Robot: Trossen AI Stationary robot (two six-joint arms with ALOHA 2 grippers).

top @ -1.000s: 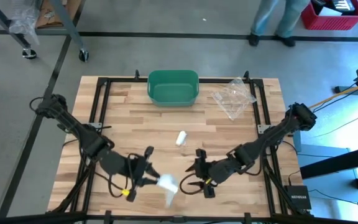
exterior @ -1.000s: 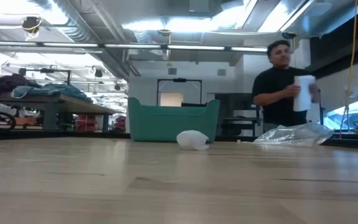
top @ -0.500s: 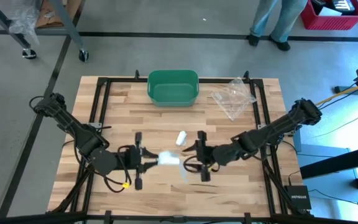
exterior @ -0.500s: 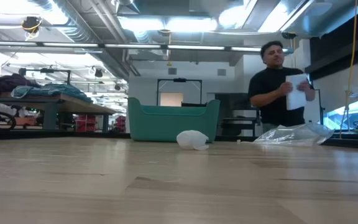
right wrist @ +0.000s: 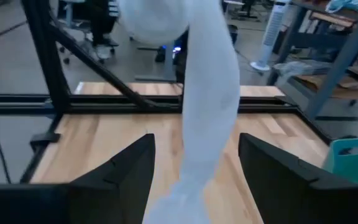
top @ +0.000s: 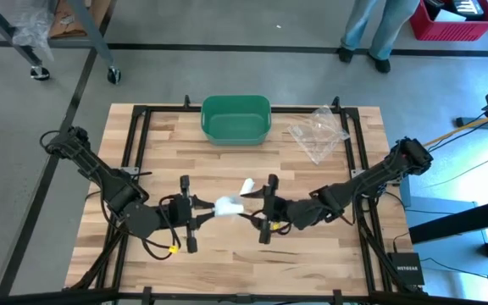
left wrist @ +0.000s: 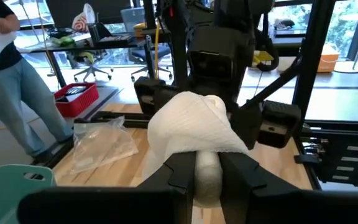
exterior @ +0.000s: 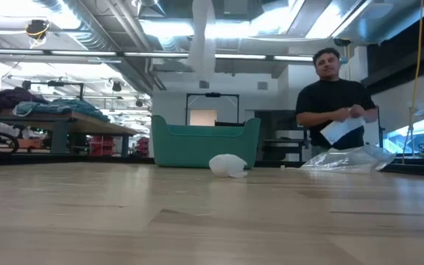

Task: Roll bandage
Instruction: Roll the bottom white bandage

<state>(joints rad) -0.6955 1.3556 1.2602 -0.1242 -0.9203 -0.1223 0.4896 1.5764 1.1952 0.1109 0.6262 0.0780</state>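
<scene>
White bandage [top: 227, 206] midair between left claw [top: 202, 210], right claw [top: 259, 208]

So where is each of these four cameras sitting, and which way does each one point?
High view: overhead, looking straight down at the table; both arms, left hand holding the bandage.
Low view: table-top height, facing the green bin, a second bandage roll and a person; no arm shows.
Left wrist view: on the left arm, facing the bandage and the right arm.
Right wrist view: on the right arm, bandage strip hanging between its open fingers.
Shared: both wrist views show the bandage.
</scene>
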